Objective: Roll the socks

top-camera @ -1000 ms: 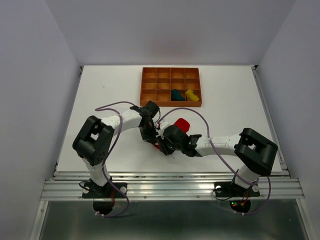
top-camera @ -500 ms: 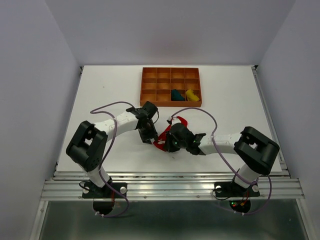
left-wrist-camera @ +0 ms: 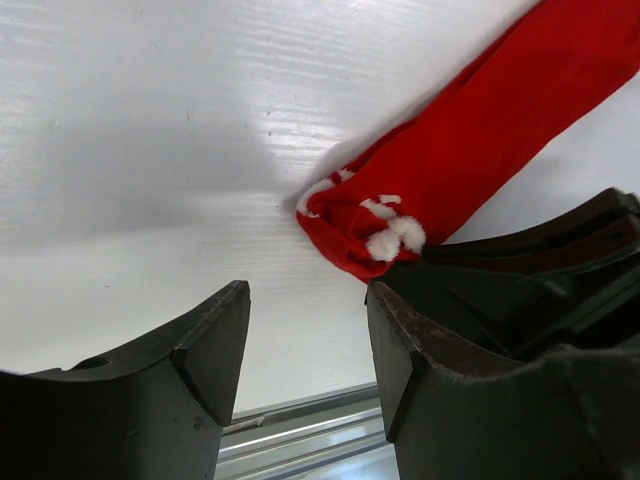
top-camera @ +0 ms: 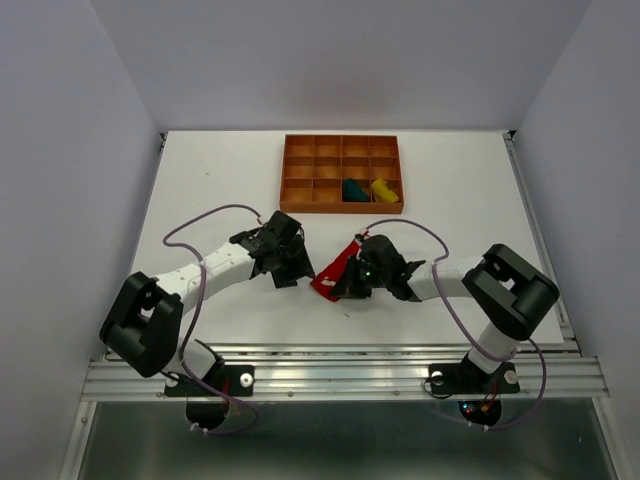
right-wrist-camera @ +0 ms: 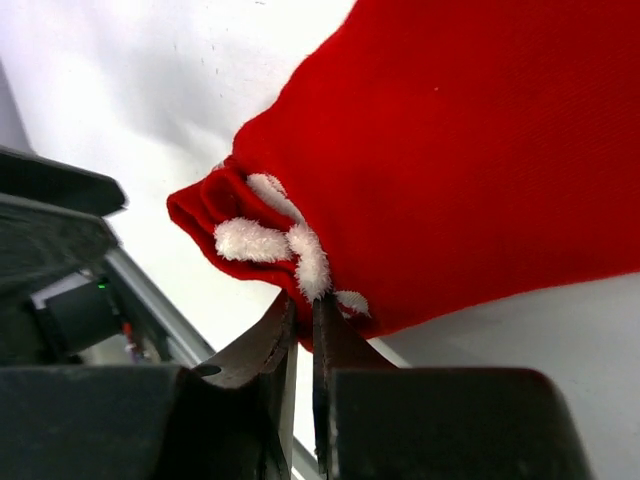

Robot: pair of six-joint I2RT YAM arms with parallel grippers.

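A red sock [top-camera: 337, 265] with white fluffy bits lies stretched on the white table, running from near the front toward the tray. My right gripper [top-camera: 340, 287] is shut on its near end, pinching the fabric edge [right-wrist-camera: 303, 300]. In the right wrist view the red sock [right-wrist-camera: 450, 150] fills the upper right. My left gripper [top-camera: 296, 274] stands open just left of the sock, nothing between its fingers [left-wrist-camera: 305, 300]. The left wrist view has the red sock [left-wrist-camera: 480, 150] at the upper right. A dark teal sock [top-camera: 353, 189] and a yellow sock [top-camera: 383, 188] sit rolled in tray cells.
The orange-brown gridded tray [top-camera: 300, 172] stands at the back middle of the table. The table's metal front rail [top-camera: 340, 365] runs close in front of both grippers. Purple cables loop over each arm. White walls close in the sides.
My left gripper has opened, let go of the red sock and risen a little. My right gripper has shut on the sock's end, and the sock now lies stretched out.
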